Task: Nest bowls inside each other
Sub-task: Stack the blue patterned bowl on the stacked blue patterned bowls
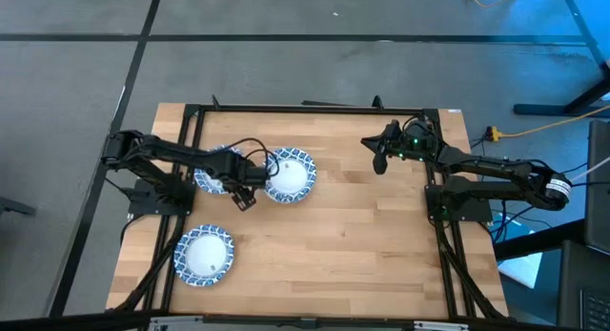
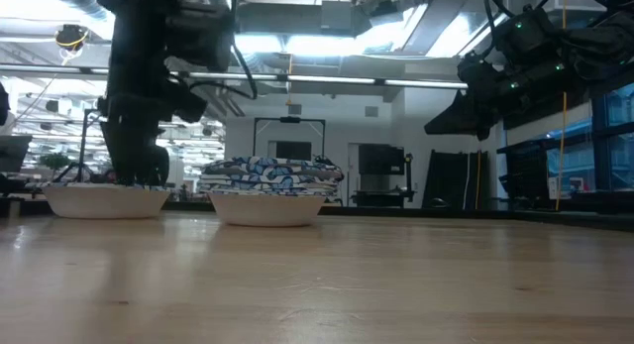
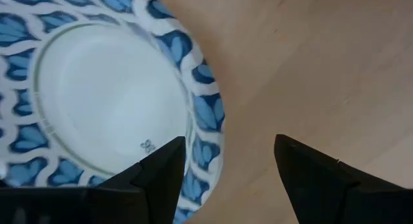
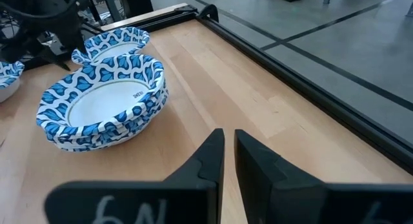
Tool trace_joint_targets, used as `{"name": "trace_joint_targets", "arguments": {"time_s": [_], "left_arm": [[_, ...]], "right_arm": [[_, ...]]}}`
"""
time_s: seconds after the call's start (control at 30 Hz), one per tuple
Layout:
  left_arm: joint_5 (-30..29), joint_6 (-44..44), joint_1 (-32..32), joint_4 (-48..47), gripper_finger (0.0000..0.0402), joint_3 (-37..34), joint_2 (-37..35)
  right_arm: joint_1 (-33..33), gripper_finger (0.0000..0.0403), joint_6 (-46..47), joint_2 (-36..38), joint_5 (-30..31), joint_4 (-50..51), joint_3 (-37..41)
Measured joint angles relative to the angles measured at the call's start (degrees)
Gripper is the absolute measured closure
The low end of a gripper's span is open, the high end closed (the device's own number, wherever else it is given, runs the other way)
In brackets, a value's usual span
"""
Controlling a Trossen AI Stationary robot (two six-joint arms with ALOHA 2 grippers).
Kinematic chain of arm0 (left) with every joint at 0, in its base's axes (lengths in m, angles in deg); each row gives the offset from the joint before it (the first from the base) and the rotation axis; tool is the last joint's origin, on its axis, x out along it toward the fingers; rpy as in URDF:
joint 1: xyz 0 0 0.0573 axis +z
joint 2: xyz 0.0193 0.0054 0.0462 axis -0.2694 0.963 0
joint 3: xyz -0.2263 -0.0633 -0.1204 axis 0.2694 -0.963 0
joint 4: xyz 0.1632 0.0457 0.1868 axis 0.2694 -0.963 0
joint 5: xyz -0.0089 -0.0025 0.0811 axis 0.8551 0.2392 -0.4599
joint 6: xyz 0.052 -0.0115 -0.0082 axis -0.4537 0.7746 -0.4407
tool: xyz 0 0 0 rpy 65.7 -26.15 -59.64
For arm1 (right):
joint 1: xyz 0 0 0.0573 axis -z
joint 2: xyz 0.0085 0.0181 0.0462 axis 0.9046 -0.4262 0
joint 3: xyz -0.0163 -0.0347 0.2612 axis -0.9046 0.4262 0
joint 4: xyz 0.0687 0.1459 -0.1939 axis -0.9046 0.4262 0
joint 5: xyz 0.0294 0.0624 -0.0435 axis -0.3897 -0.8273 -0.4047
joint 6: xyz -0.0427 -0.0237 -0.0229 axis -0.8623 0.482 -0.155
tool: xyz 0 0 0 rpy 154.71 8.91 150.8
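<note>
Three blue-and-white patterned bowl groups sit on the wooden table. A stack of nested bowls [image 1: 291,175] [image 2: 269,190] [image 4: 103,104] rests mid-table. A bowl [image 1: 203,178] [image 3: 110,95] [image 2: 104,200] lies just left of it, partly under my left arm. A third bowl [image 1: 205,255] rests near the front left. My left gripper [image 1: 243,196] [image 3: 229,143] is open and points down over that left bowl's rim, with one finger above the inside and one outside over the wood. My right gripper [image 1: 379,161] [image 4: 229,137] hangs shut in the air on the table's far right. My left gripper straddles the bowl's patterned rim [image 3: 210,114] from above. One finger [image 3: 161,169] stands over the inner side and the other [image 3: 310,172] over the table outside it. I cannot tell whether either finger touches the rim. The bowl sits flat on the table.
A black metal frame [image 1: 305,110] runs around the table's edges, with the arm bases at left and right. Bare wood [image 1: 362,236] fills the middle and near right of the table. The stack stands close beside the left bowl.
</note>
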Motion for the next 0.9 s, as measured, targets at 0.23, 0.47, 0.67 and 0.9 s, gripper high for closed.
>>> {"name": "trace_joint_targets", "arguments": {"time_s": [0.23,0.47,0.67,0.9], "left_arm": [[-2.0,-1.3,0.4,2.0,0.017,-3.2,0.0],[-1.5,-1.1,1.7,2.3,0.0184,-6.5,0.0],[-1.3,-1.2,2.3,2.9,0.025,-6.6,0.0],[-1.6,-2.6,2.3,3.1,0.0339,-6.6,0.0]], "right_arm": [[0.0,0.0365,0.0,0.0,0.0,0.0,0.0],[0.0,0.0365,0.0,0.0,0.0,0.0,0.0],[0.0,0.0365,0.0,0.0,0.0,0.0,0.0],[0.0,0.0365,0.0,0.0,0.0,-0.1,0.0]]}}
